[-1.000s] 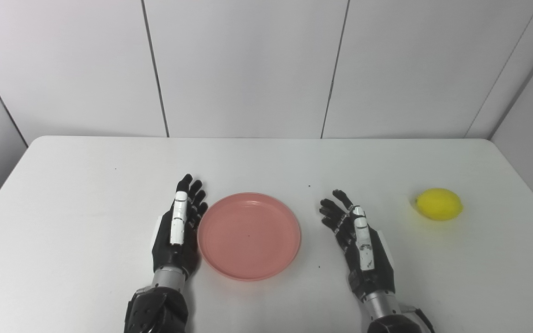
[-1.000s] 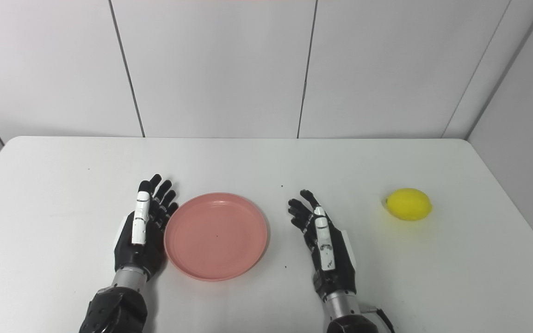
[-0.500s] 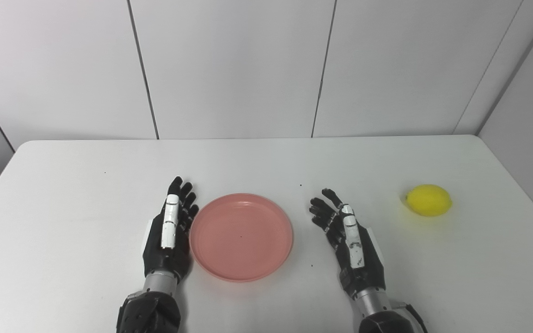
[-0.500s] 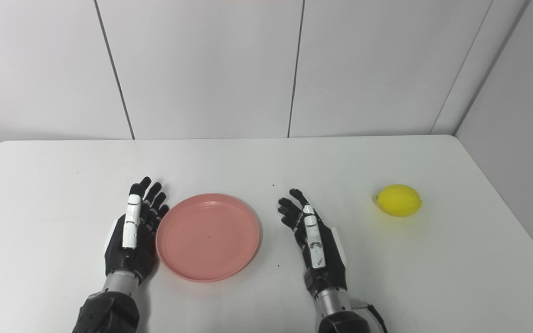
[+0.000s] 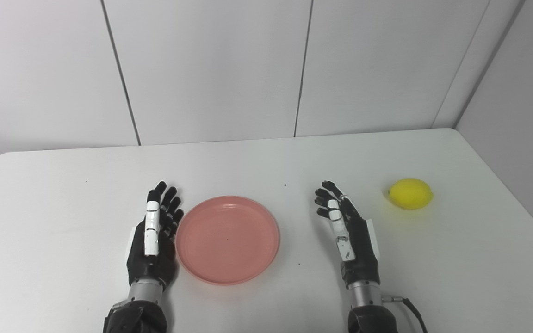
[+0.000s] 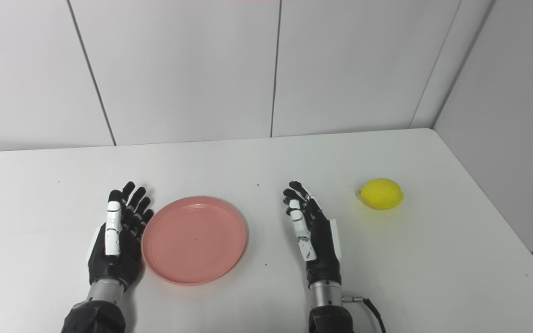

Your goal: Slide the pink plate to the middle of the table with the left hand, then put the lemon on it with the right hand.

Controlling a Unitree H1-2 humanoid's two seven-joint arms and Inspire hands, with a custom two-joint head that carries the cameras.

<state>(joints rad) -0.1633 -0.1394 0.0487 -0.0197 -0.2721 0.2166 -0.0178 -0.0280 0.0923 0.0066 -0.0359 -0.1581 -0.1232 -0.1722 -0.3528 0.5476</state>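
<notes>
I have the left robot hand (image 5: 151, 245) lying edge-on beside the round, shallow pink plastic plate (image 5: 227, 238), its fingers straight and spread, holding nothing. The inner edge of the palm looks to be touching the plate's left rim, or sitting just beside it; I can't tell which from these head views. That posture makes sense for a push: a flat, upright palm against the rim gives me a broad face to shove the plate sideways without gripping it.

The plate sits flat on the white counter (image 5: 63, 194), somewhat left of the middle and toward the near edge, with nothing on it. I judge the slide to be close to done or needing only a little more travel to the right; the centre of the counter is a matter of eye here.

The right robot hand (image 5: 352, 231) is also empty, fingers extended and slightly curled at the tips, resting or hovering low over the counter between the plate and the smooth, oval yellow lemon (image 5: 410, 194). I keep it there so it stays clear of the plate's path yet is well placed for the fruit.

The lemon lies on its side near the right edge of the counter, well apart from the plate and a short way beyond the right hand's fingertips. Being rounded, I expect it could roll if I nudge it before the fingers close around it.
</notes>
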